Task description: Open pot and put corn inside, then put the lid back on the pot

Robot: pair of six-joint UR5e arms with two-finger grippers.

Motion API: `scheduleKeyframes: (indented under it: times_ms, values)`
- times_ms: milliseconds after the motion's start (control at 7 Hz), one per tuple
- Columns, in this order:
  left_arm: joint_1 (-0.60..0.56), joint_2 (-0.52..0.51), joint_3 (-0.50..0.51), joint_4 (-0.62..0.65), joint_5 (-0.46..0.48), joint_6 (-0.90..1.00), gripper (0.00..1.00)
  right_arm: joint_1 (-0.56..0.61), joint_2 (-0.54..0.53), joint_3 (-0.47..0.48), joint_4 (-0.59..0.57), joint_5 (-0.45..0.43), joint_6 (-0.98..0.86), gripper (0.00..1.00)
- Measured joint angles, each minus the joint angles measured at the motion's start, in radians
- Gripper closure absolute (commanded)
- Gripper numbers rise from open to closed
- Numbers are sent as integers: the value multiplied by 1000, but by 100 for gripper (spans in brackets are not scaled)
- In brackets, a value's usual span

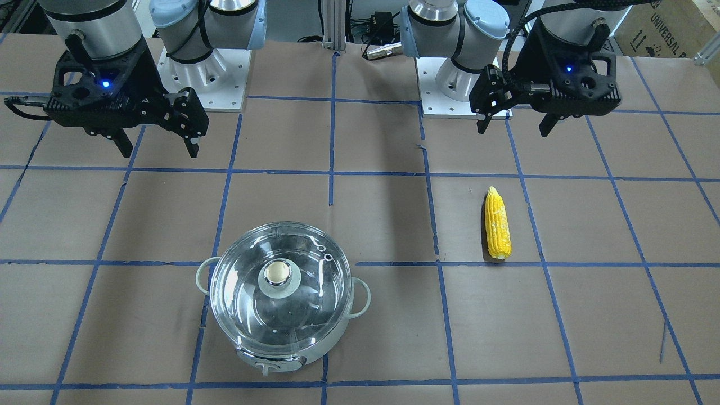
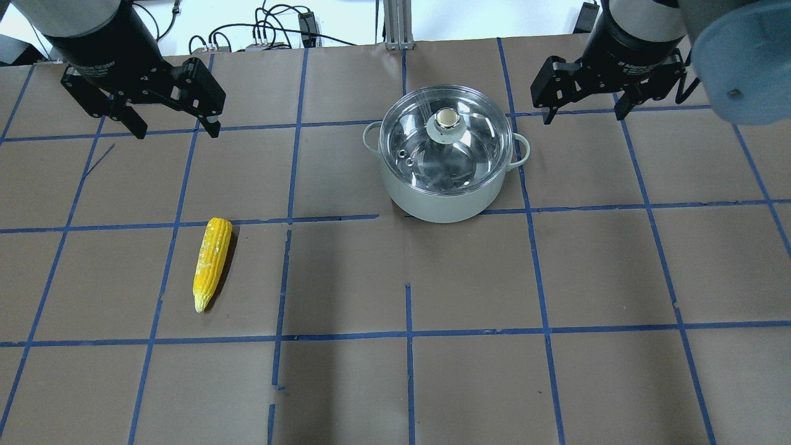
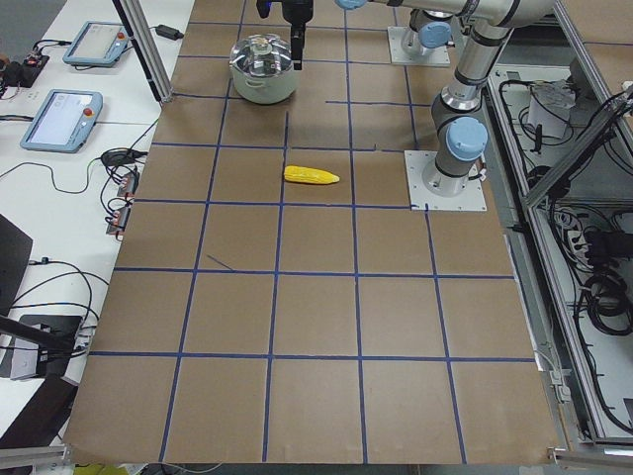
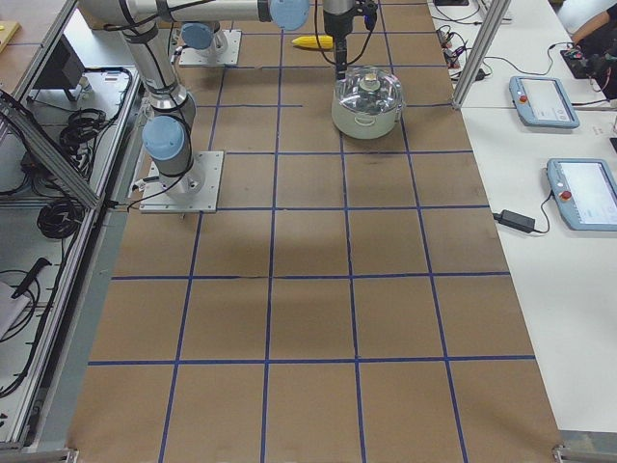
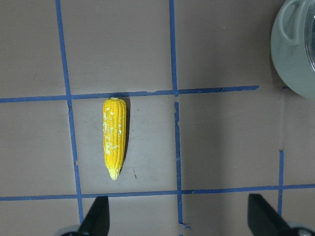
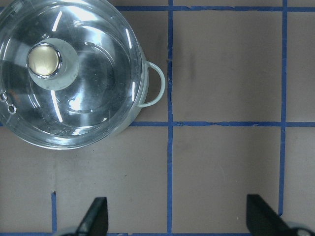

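The pot [image 2: 432, 201] stands on the brown table with the clear glass lid [image 2: 476, 154] on it, knob [image 2: 446, 118] up. It also shows in the front view [image 1: 332, 343] and the right wrist view [image 6: 140, 105]. The corn [image 2: 212, 262] lies flat on the table, apart from the pot, also in the front view [image 1: 498, 224] and the left wrist view [image 5: 114, 137]. My left gripper [image 2: 178, 132] hovers open and empty high above the table. My right gripper [image 2: 583, 117] hovers open and empty to the right of the pot.
The two arm base plates [image 1: 208, 84] [image 1: 450, 101] sit at the robot's edge of the table. A small silver cylinder [image 1: 382, 52] lies between them. Blue tape lines grid the table. Teach pendants [image 4: 545, 96] lie on the white side bench.
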Motion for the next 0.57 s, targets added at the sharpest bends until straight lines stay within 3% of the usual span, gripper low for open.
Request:
scheduleKeyframes:
  times_ms: [571]
  values:
    - [0, 0, -5, 1, -1, 0, 0, 138, 148, -10, -166, -2, 33, 3]
